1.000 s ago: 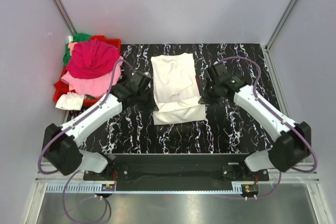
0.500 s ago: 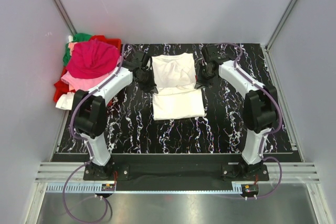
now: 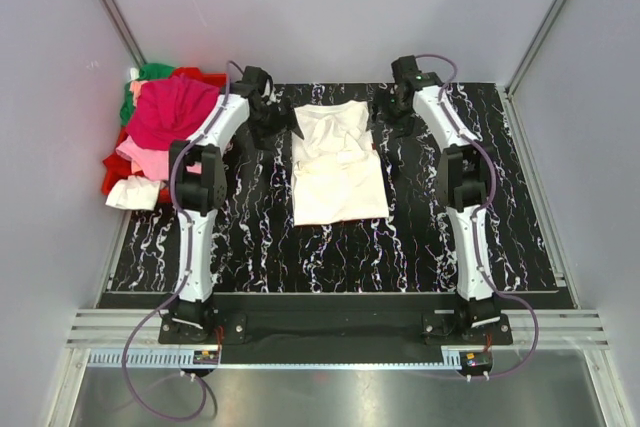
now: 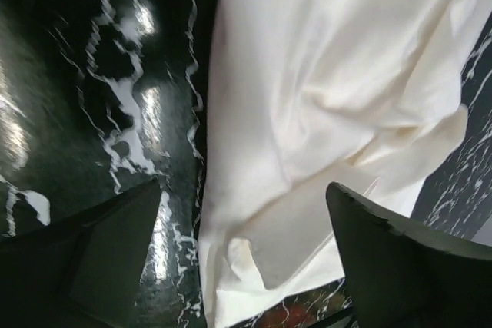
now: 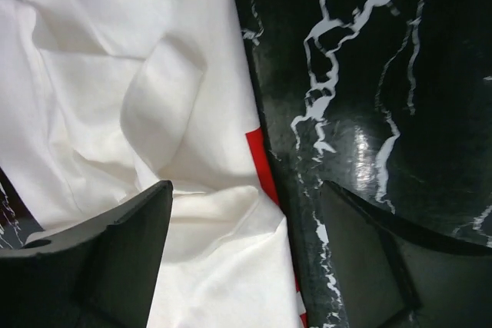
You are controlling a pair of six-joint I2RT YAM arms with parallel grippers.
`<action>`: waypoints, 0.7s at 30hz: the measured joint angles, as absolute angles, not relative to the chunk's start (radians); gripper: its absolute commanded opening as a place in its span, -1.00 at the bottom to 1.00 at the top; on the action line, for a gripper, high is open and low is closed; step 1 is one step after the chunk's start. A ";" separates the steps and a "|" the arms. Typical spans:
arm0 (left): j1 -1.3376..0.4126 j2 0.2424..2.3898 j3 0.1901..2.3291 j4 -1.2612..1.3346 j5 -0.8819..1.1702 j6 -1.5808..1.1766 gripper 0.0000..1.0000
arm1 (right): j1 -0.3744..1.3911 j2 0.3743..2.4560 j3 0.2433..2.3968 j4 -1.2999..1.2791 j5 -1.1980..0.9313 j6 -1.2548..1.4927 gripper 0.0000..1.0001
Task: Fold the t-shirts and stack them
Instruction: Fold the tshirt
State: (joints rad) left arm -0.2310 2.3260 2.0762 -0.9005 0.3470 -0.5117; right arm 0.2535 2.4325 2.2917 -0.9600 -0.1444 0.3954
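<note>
A white t-shirt [image 3: 338, 162] lies folded into a long rectangle in the middle of the black marbled table [image 3: 420, 237]. My left gripper [image 3: 270, 125] hovers at its far left edge and my right gripper [image 3: 398, 117] at its far right edge. In the left wrist view the left gripper [image 4: 246, 243] is open over the shirt's [image 4: 330, 74] creased edge, holding nothing. In the right wrist view the right gripper [image 5: 242, 243] is open above the white cloth [image 5: 100, 97], where a red strip of print [image 5: 261, 163] peeks out. More t-shirts are heaped at the left: magenta [image 3: 172, 112], pink [image 3: 140, 155], green [image 3: 150, 72], white [image 3: 132, 192].
The heap of shirts sits in and over a red plastic bin [image 3: 215, 77] at the table's far left corner. Grey walls with metal frame posts [image 3: 110, 7] close in the back and sides. Both arms stretch far across the table along the shirt's sides.
Both arms have reached from the shirt's middle to its far end, and both grippers have opened and let go of the cloth. The shirt now lies flatter.
</note>
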 measured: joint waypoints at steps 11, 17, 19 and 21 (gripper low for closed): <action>-0.213 1.880 1.625 -0.826 0.305 -0.522 0.66 | 0.217 1.983 1.644 -0.782 -0.207 0.396 0.50; -0.356 1.732 1.483 -0.705 0.282 -0.505 0.35 | 0.227 1.790 1.365 -0.612 -0.346 0.451 -0.31; -0.400 1.778 1.486 -0.670 0.282 -0.505 0.29 | 0.229 1.815 1.363 -0.571 -0.378 0.463 -0.44; -0.436 1.848 1.500 -0.655 0.281 -0.505 0.27 | 0.233 1.861 1.383 -0.549 -0.400 0.466 -0.47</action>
